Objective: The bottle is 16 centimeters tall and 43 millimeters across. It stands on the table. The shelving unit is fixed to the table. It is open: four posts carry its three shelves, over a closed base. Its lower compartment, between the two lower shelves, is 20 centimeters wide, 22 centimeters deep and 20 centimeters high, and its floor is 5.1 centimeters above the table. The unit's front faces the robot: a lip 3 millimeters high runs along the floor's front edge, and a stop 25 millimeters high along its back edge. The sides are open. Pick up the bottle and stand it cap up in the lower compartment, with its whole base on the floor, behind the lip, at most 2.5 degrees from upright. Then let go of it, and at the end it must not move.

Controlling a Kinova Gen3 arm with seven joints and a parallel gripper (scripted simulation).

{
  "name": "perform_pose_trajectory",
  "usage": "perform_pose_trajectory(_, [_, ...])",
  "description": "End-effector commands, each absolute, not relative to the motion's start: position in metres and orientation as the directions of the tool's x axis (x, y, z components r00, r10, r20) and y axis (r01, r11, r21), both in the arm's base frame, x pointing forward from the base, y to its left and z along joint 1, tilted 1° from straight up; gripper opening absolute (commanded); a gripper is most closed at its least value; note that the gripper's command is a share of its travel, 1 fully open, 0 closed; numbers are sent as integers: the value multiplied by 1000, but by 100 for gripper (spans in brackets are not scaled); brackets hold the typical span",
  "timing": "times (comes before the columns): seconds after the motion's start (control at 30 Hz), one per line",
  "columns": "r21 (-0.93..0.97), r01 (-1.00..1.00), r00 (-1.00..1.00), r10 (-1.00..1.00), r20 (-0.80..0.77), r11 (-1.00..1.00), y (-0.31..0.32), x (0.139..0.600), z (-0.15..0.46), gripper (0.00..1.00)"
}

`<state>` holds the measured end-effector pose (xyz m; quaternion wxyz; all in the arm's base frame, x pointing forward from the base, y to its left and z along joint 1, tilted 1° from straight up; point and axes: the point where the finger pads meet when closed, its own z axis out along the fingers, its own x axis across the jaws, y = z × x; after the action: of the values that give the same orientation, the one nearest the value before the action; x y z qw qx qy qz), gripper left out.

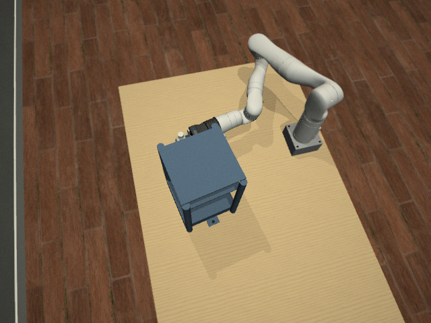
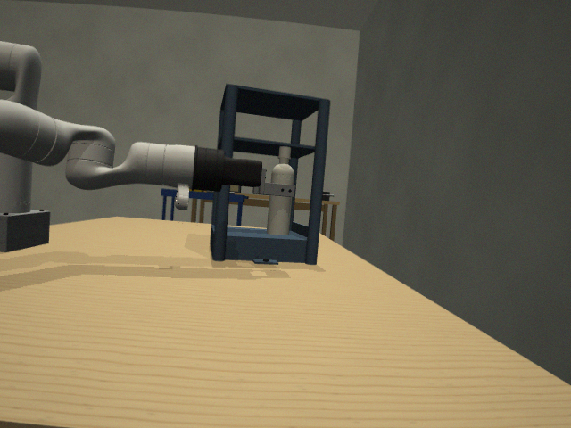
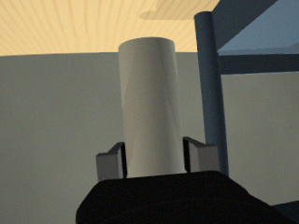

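The pale bottle hangs cap up and looks upright. My gripper is shut on its upper body, one finger on each side. The top view shows the cap just beyond one open side of the blue shelving unit, nearer its back. In the exterior view the bottle's bottom shows slightly above the near edge of the lower compartment's floor. In the wrist view the bottle stands clear of a post to its right. The fingers are mostly hidden in the top view.
The near back post and near front post flank the open side. The middle shelf roofs the lower compartment. A small mounting tab juts from the base onto the table. A wall rises beyond the table's edge.
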<state>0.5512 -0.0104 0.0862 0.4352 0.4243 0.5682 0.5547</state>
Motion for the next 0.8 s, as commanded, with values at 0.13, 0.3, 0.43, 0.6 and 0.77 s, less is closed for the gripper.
perform_pose_trajectory(0.13, [1000,-11,-303,953,-28,26,-15,554,90,0])
perform_pose_trajectory(0.3, [1000,-11,-336,942,-28,25,-16,554,90,0])
perform_pose_trajectory(0.43, [1000,-9,-362,932,-26,24,-16,553,90,0])
perform_pose_trajectory(0.6, [1000,-7,-380,924,-24,24,-17,552,90,0])
perform_pose_trajectory(0.77, [1000,-7,-384,923,-24,23,-17,552,90,0])
